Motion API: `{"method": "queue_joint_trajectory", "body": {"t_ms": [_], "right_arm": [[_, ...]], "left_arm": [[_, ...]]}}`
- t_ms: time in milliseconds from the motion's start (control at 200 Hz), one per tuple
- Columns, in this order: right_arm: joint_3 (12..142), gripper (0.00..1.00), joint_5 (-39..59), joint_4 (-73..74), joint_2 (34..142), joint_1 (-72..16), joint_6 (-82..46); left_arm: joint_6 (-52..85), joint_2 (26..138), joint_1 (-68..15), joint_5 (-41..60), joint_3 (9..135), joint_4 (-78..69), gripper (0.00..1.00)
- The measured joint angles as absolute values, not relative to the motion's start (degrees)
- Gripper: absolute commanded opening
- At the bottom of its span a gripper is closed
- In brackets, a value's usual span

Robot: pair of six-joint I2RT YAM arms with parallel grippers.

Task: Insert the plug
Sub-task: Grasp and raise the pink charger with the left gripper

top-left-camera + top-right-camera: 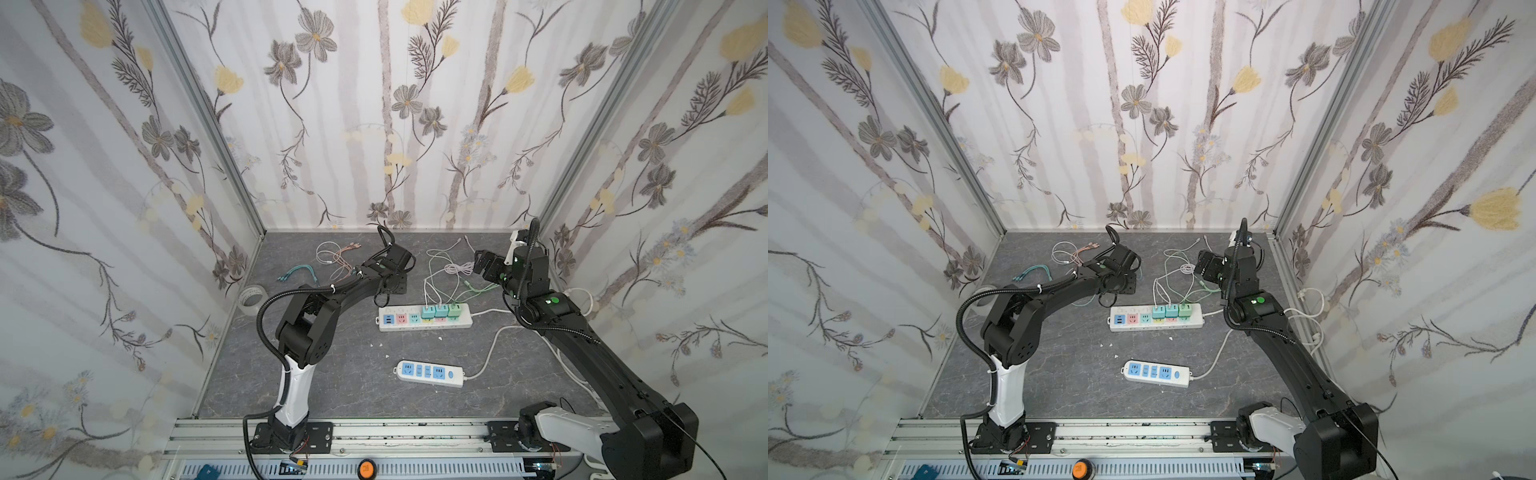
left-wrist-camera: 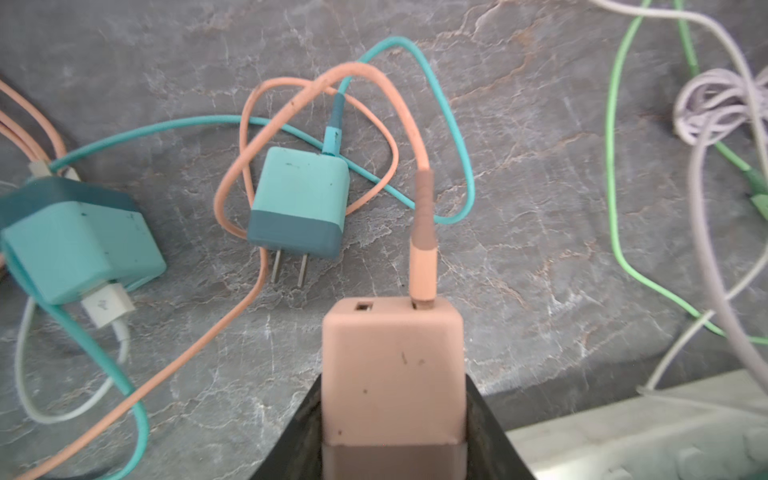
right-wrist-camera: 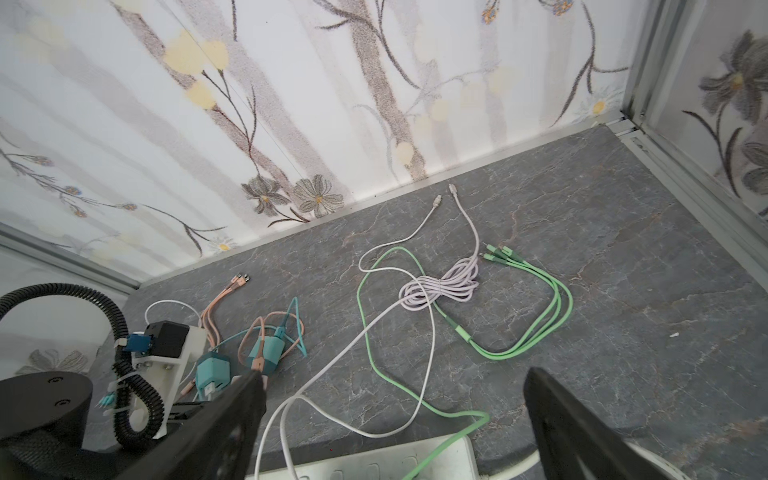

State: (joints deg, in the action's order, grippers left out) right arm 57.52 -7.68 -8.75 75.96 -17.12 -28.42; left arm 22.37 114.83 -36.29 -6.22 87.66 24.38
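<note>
Grey marble-look table [image 1: 324,374] in a floral-papered booth. Nearest is a small white strip [image 1: 430,372] with blue sockets, nothing in it. Behind it is the long power strip [image 1: 426,318]: three adapters are seated in its right half, and the sockets in its left half are free. Just behind that strip's left end, the left gripper [image 2: 393,376] has its jaws partly closed on the flanks of the pink plug [image 2: 392,340]; can't tell whether the plug is off the table. The plug's long axis runs in line with the fingers. The USB face and the peach cable [image 2: 422,266] point away from the wrist, the darker base end faces the wrist, and the prongs are hidden. Two teal adapters [image 2: 299,203] lie loose just beyond. The right gripper [image 3: 395,386] hangs empty with jaws spread wide over the green cable [image 3: 523,299] and lilac coil [image 3: 440,289] near the back wall. Step looks like grasp made, transport pending. The next move likely needs the prong end turned down, carried over a free socket, lined up with the slots, then pressed straight in. Cable drag could skew it.
</note>
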Motion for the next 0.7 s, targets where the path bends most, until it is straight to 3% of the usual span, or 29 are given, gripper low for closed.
{"method": "queue_joint_trajectory", "body": {"t_ms": [405, 700], "right_arm": [[58.6, 0.99, 3.4, -5.4, 79.1, -17.2, -26.5], [59.9, 0.99, 13.5, -1.0, 83.3, -20.2, -22.4]], "left_arm": [[16.4, 100.0, -36.2, -2.9, 85.9, 22.1, 0.0], [15.0, 91.5, -35.8, -1.0, 93.1, 24.0, 0.0]]}}
